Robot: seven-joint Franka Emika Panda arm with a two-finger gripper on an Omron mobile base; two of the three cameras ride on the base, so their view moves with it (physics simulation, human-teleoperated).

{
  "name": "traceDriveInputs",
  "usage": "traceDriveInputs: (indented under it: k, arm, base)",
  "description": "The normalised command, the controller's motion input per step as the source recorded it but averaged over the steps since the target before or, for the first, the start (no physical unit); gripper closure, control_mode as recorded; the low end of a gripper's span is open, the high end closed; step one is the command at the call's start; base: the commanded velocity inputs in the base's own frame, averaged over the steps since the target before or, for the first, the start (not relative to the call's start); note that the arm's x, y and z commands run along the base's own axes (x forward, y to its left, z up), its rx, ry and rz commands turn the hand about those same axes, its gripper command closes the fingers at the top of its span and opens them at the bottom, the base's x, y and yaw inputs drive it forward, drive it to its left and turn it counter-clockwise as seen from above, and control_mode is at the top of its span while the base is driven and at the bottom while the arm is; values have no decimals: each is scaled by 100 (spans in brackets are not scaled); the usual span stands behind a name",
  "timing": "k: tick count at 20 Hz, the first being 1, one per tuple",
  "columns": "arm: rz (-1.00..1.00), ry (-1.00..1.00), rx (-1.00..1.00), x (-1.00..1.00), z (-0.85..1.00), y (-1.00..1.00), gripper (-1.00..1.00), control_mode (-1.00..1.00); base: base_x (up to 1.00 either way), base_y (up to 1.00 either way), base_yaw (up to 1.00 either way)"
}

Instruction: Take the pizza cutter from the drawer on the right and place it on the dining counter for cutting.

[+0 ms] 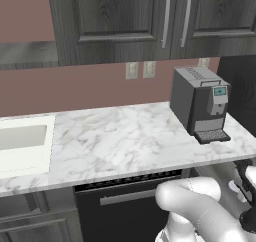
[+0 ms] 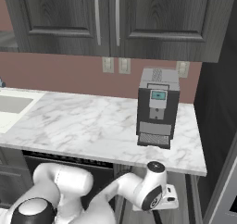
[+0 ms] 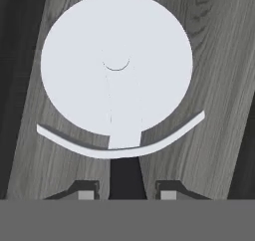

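Above the gripper and well behind it runs the marble desk [image 1: 125, 136] with its built-in sink [image 1: 22, 143] far off to the left, under a row of dark wood wall cabinets [image 2: 106, 19]. This is not the dining counter, so the drop-off spot is somewhere else in the room. A grey coffee machine [image 2: 157, 107] stands on the desk almost straight above where the hand works.

The white arm [image 2: 139, 190] bends down under the desk's front edge on the right side, reaching low in front of the lower cabinets, where the drawer would be.

From the hand's own camera, the pizza cutter [image 3: 117, 65] lies directly ahead of the gripper [image 3: 127, 191] on a grey wood-grain surface, which I take for the drawer bottom [image 3: 214, 85]. Its round pale wheel is farthest from the gripper, a curved pale guard sits nearer, and the thin dark handle [image 3: 127, 178] runs back toward the hand, passing between the two fingertips [image 3: 85, 190].

The fingers sit close on either side of the handle. Whether they actually press on it I cannot tell.

As I judge it, the reach into the drawer is done and the grasp is either being made or only just made. Left to do: lift the cutter clear of the drawer, carry it across to the dining counter, and set it down there.
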Motion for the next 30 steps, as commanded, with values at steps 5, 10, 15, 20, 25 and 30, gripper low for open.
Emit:
traceDriveInputs:
  k: [5,10,15,20,25,30]
  arm:
    - [-1,0,0,-35,94,12,100,-100]
    - [-5,-3,0,-22,98,2,100,-100]
    - [-5,-1,0,-9,96,9,100,-100]
    - [-5,0,0,0,84,17,100,-100]
    - [-8,0,0,1,83,28,100,-100]
    - [-9,0,0,5,76,35,100,-100]
  base:
    - [0,0,0]
    - [0,0,0]
    - [0,0,0]
    - [0,0,0]
    - [0,0,0]
    - [0,0,0]
